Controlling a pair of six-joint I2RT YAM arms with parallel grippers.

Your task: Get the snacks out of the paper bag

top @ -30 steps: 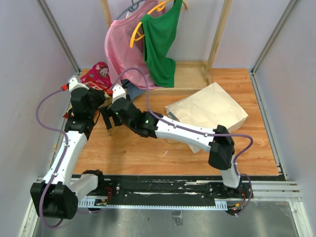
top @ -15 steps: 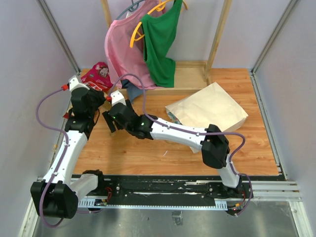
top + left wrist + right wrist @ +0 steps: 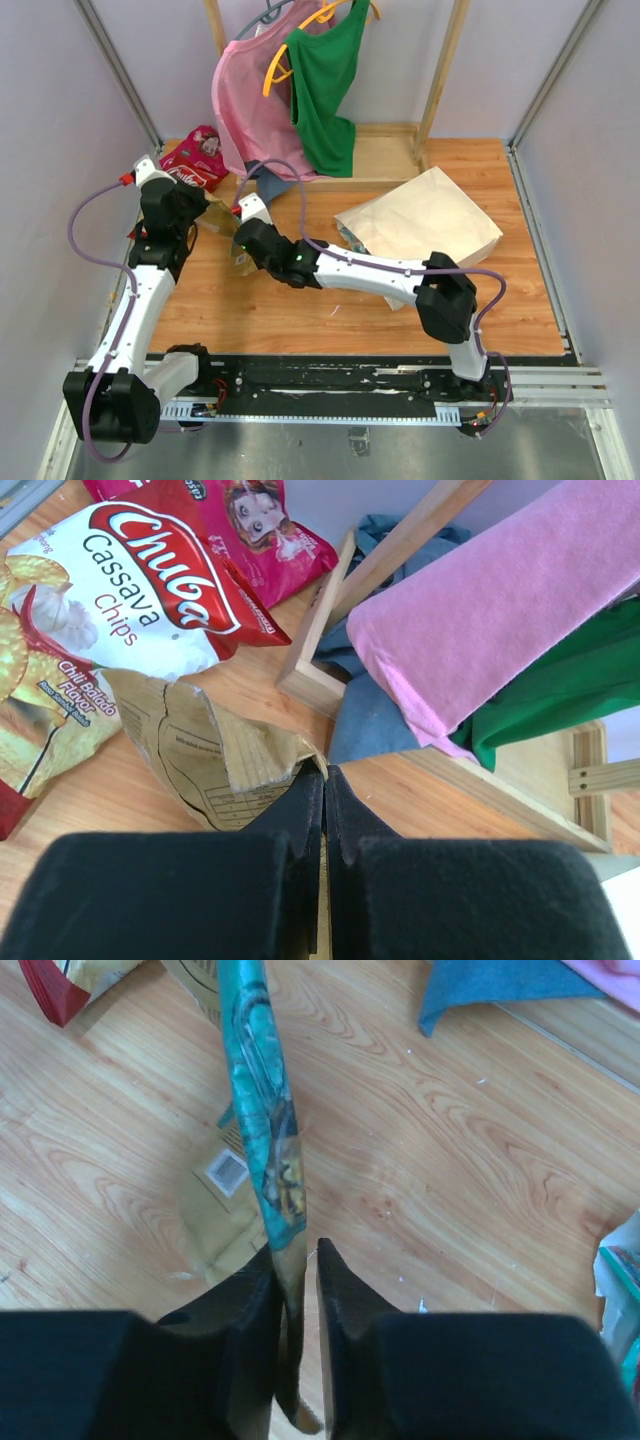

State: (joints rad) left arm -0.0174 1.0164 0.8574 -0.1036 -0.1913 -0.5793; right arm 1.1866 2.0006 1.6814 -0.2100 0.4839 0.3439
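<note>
Hanging edge-on between the two arms, a teal snack packet (image 3: 262, 1090) with a tan printed back is held above the tabletop (image 3: 300, 310) at its left side. It is well apart from the paper bag (image 3: 430, 222), which lies on its side to the right. The left gripper (image 3: 322, 775) is fully closed, pinching the packet's crumpled upper edge. The right gripper (image 3: 297, 1252) has its jaws narrowed around the packet's lower end: one finger touches it and a sliver of gap shows at the other, so a firm grip cannot be told. Just beyond, a Chuba Cassava Chips packet (image 3: 140, 590) and a magenta packet (image 3: 255, 525) lie flat beside the wooden rack (image 3: 320, 630). A pink garment (image 3: 255, 100) and a green garment (image 3: 325, 90) hang from it.
</note>
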